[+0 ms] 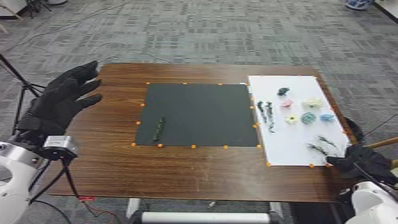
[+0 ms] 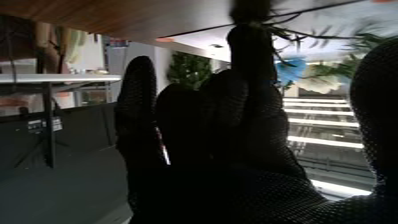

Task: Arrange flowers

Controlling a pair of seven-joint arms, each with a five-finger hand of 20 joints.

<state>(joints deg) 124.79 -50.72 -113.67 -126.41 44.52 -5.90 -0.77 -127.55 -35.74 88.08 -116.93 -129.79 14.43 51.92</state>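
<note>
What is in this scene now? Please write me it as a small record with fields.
Table: brown wood
Left area: dark mat, one green stem lying on its left part
Right area: white sheet
Blooms on sheet: pink, cream, yellow, teal, blue
Greenery on sheet: dark stems along the left side, feathery sprigs toward the near end
Left hand: open, raised at table's left
Right hand: part open, at sheet's near right corner
</note>
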